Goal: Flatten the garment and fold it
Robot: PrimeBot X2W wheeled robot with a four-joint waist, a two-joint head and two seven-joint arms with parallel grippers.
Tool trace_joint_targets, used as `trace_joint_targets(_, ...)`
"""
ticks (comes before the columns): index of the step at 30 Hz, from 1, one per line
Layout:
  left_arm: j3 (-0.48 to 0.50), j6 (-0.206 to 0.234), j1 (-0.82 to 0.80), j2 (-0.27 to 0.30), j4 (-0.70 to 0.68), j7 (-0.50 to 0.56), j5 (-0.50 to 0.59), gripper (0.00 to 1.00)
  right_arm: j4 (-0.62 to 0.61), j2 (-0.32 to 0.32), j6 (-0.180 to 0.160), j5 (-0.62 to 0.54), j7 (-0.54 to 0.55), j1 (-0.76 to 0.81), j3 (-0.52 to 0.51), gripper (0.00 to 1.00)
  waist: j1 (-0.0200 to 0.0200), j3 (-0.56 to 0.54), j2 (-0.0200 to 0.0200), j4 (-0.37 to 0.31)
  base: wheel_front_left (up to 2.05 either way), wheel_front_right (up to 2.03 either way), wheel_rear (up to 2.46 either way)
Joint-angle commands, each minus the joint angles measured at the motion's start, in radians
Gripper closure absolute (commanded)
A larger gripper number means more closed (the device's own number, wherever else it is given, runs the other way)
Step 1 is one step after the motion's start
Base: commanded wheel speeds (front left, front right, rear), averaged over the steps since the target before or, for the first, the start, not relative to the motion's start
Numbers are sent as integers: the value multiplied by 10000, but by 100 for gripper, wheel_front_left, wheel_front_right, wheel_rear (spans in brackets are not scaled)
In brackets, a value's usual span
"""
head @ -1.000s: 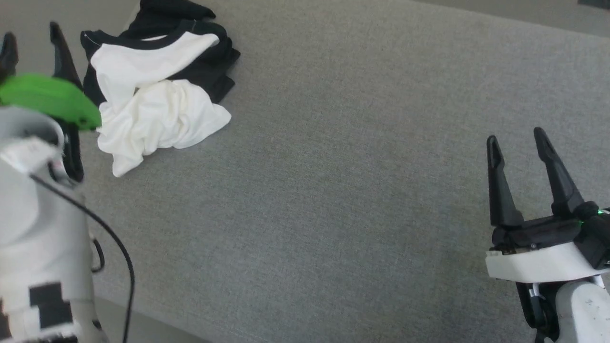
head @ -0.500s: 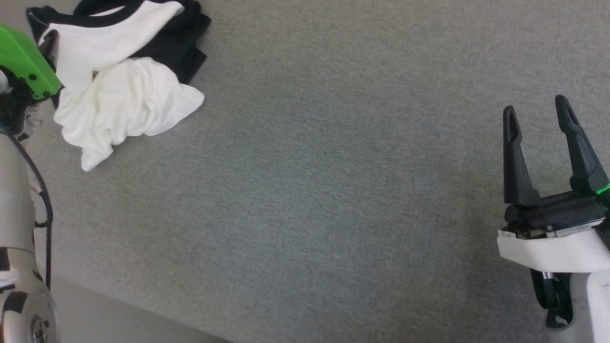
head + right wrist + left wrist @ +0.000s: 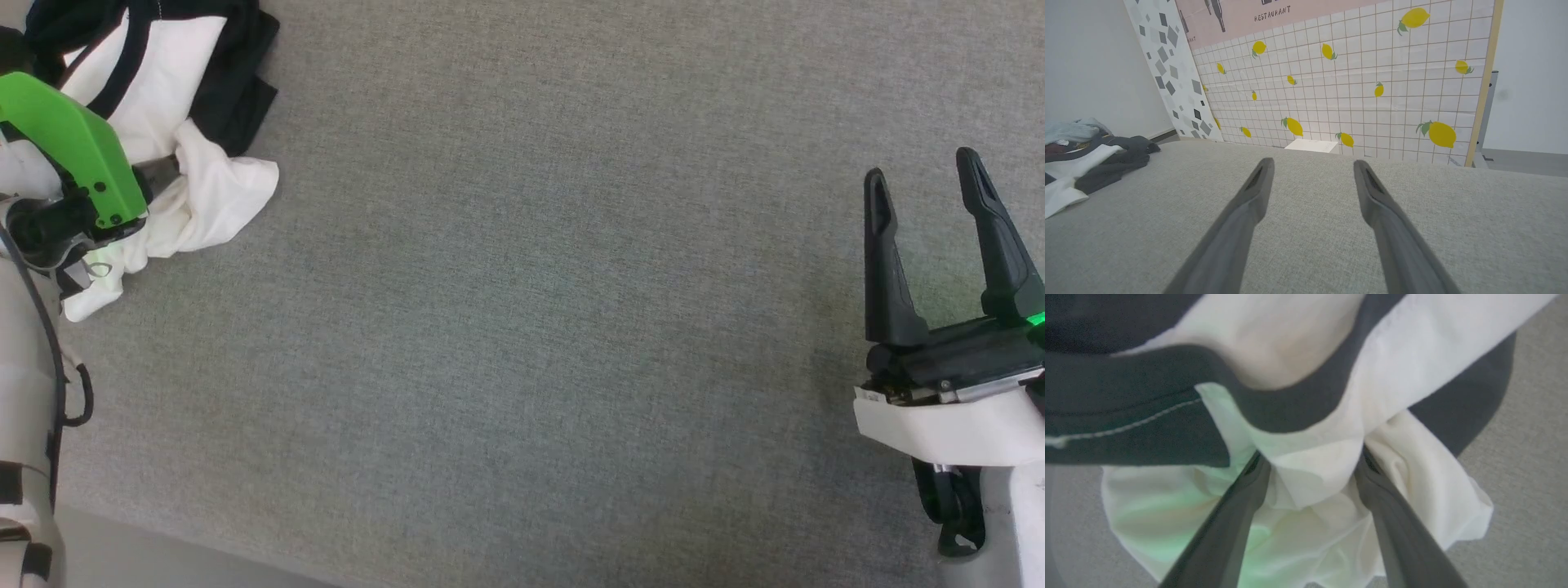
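The garment (image 3: 204,180) lies crumpled at the far left of the grey surface, its white body bunched among black sleeves. My left arm's green wrist cover (image 3: 73,155) hangs right over it and hides the fingers in the head view. In the left wrist view the left gripper (image 3: 1310,455) is open, its tips pushed into the garment (image 3: 1412,355) with a white fold between the spread fingers. Its black neck trim (image 3: 1274,404) curves just beyond the tips. Far to the right, my right gripper (image 3: 921,166) (image 3: 1312,162) stands open over bare surface, holding nothing. The garment (image 3: 1081,163) shows at the right wrist view's left edge.
The grey fabric surface (image 3: 531,327) ends in an edge at the lower left (image 3: 163,543). Past its far side stand a lemon-print tiled panel (image 3: 1351,81) and a small white box (image 3: 1312,145). Other pale cloth (image 3: 1069,128) is heaped behind the garment.
The head camera has swung, sliding the scene left in the picture. My left gripper has come from beside the garment down into its white folds. The right gripper stays open and still.
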Motion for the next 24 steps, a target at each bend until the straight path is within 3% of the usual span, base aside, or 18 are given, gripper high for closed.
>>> trace_joint_targets(1, -183, -37, 284, -2, 99, 45, -135, 72, -28, 4, -15, -78, -61, -115, 30, 0, -1, -27, 0, -3, 0, 0, 0)
trace_joint_targets(2, -285, -37, 299, 68, 117, 32, -197, 100, -13, 4, -15, -83, -61, -121, 37, 0, -1, -52, 0, -4, 0, 0, 0)
trace_joint_targets(12, -1500, -38, -300, 1225, -347, -1289, -415, 100, 230, 251, -15, -34, -61, 101, 30, 0, -1, -1077, 0, 171, 0, 0, 0)
trace_joint_targets(24, -3686, -38, -1925, 2394, -2774, -2052, -979, 100, 513, 788, -15, 152, -61, 772, -69, 0, -1, -2862, 0, 298, 0, 0, 0)
